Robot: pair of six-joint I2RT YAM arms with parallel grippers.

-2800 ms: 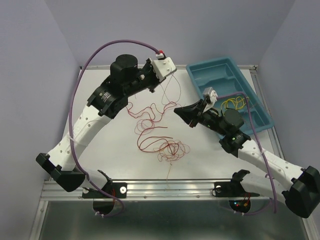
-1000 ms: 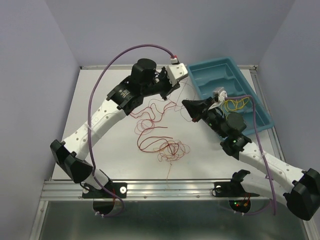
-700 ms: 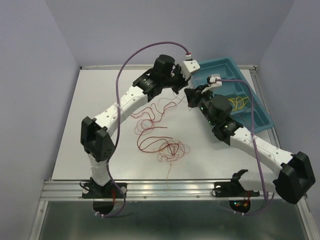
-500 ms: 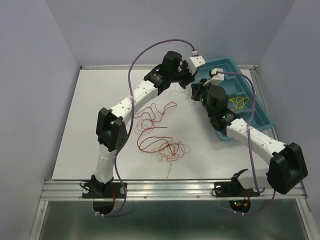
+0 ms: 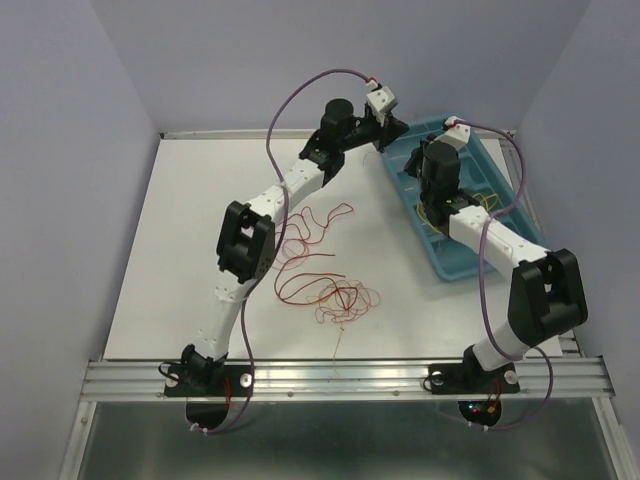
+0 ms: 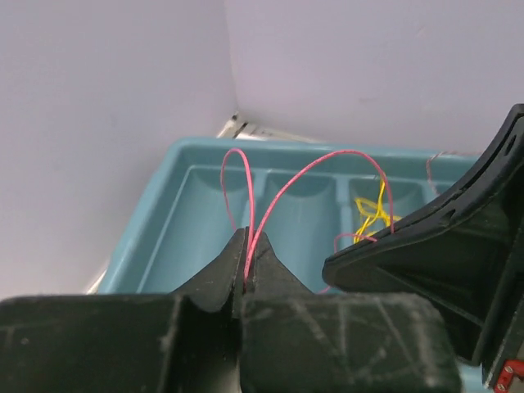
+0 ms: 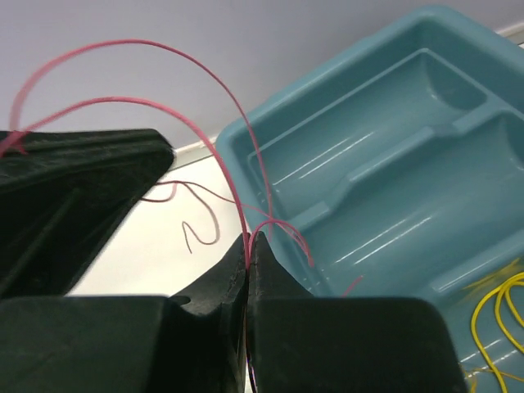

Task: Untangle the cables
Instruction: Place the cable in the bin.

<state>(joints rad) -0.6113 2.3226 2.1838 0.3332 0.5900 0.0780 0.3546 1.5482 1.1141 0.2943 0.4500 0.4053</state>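
A tangle of thin red and orange cables (image 5: 322, 285) lies on the white table, in the middle. My left gripper (image 5: 398, 130) reaches over the far left corner of the teal tray (image 5: 452, 262). It is shut on a red cable (image 6: 327, 160) that arches up out of its jaws. My right gripper (image 5: 413, 160) hangs just beside it over the tray, shut on the same kind of thin red cable (image 7: 214, 74). A yellow cable (image 5: 489, 201) lies coiled in a tray compartment. In the wrist views each gripper's black finger looms close to the other.
The teal tray (image 7: 393, 106) has several long compartments and stands at the back right by the wall. The table's back edge (image 5: 220, 134) and the purple walls are close behind both grippers. Thick purple arm cables (image 5: 290, 95) arch over the left arm.
Both arms have swung back and to the right, from above the table's middle to over the tray, carrying the red cable. The tangle on the table has stayed put.
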